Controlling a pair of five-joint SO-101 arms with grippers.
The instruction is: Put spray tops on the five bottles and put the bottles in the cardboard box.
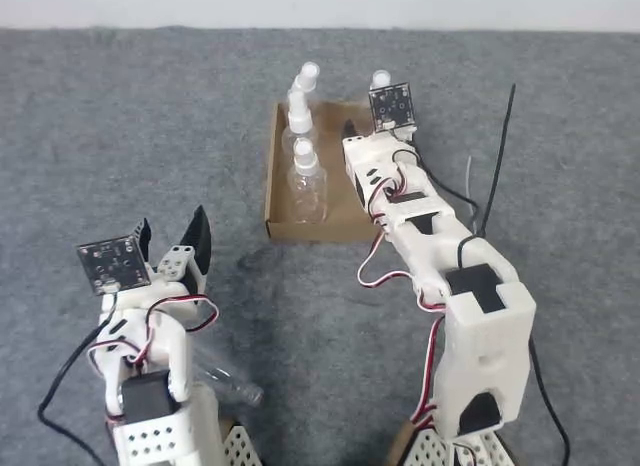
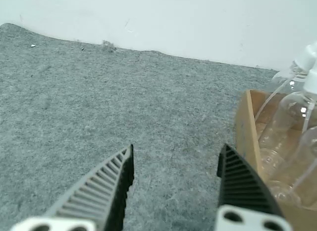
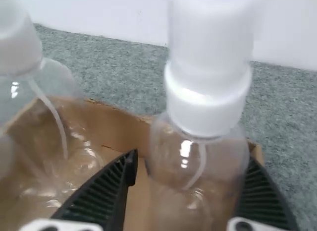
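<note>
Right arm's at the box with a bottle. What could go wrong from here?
1. The bottle at the right gripper is close beside the other bottles in the box; a nudge could tip them.
2. A loose bottle lies by the left arm, awkward to grasp.

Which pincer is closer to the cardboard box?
Right. The right pincer is over the cardboard box, straddling a bottle; the left pincer hangs apart over the grey mat.

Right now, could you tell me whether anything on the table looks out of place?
Yes: one clear bottle lies on its side on the grey mat beside the left arm's base, away from the cardboard box.
</note>
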